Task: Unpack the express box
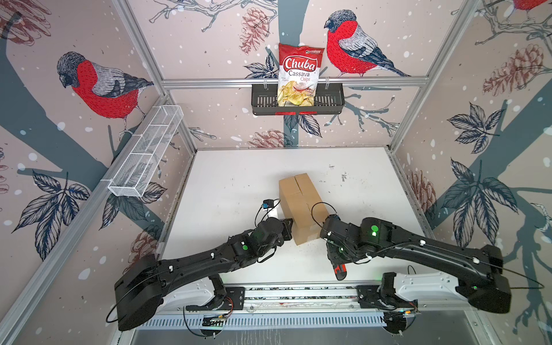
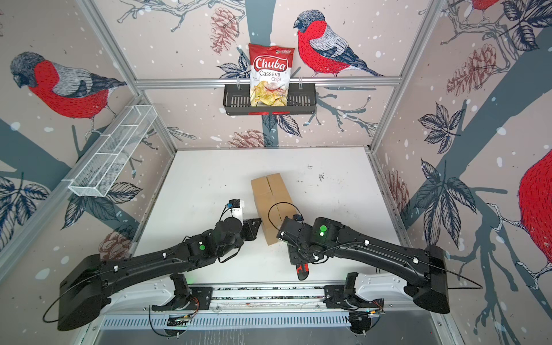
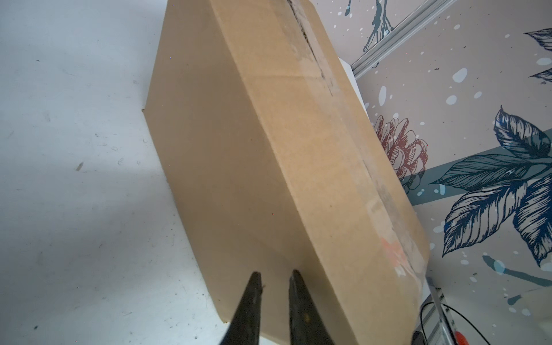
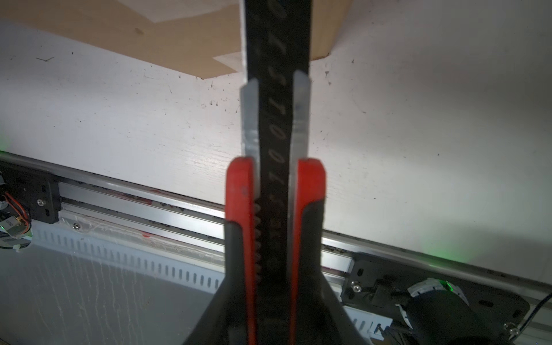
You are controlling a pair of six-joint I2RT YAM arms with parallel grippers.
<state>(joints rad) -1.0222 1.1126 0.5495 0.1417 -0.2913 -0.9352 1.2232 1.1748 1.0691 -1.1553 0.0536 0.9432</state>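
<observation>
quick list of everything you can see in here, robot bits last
express box: 1, brown, flaps closed, middle of the table
utility knife: 1, red and black, in the right gripper
chips bag: 1, red and white, in the black basket
black basket: 1, black, back wall rail
wire basket: 1, white, left wall
table: 1, white
left gripper: 1, black, narrow gap, empty, by the express box
right gripper: 1, black, shut on the utility knife

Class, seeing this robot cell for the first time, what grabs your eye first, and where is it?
The red chips bag stands in the black basket on the back wall. A closed brown express box sits on the white table between both arms, and the right gripper grips a red utility knife.
</observation>
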